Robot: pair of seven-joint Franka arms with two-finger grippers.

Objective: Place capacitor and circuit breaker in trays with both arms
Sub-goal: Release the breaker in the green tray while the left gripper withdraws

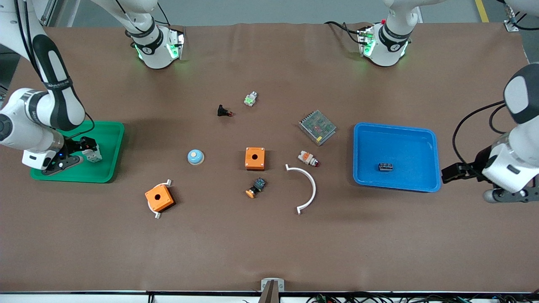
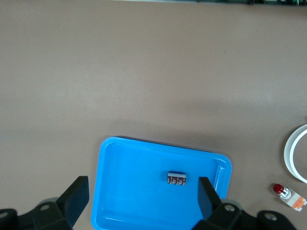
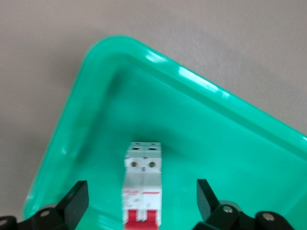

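The capacitor (image 1: 385, 167), a tiny dark block, lies in the blue tray (image 1: 400, 143). In the left wrist view it (image 2: 177, 178) lies in the tray (image 2: 129, 182). My left gripper (image 1: 451, 172) is open and empty, up in the air just off the tray's edge at the left arm's end; in the left wrist view the gripper (image 2: 141, 196) spans the tray. The circuit breaker (image 1: 92, 155), white with red levers, lies in the green tray (image 1: 111, 139). My right gripper (image 1: 80, 152) is open over this tray. In the right wrist view the breaker (image 3: 142, 191) lies untouched between the gripper's (image 3: 141, 199) spread fingers (image 3: 76, 199).
Mid-table lie two orange boxes (image 1: 254, 158) (image 1: 159, 198), a blue-white dome (image 1: 195, 157), a white curved strip (image 1: 309, 187), a metal mesh unit (image 1: 317, 127), a white-orange part with red tip (image 1: 308, 158), an orange-capped button (image 1: 256, 187), a small black part (image 1: 224, 111) and a white-green part (image 1: 250, 99).
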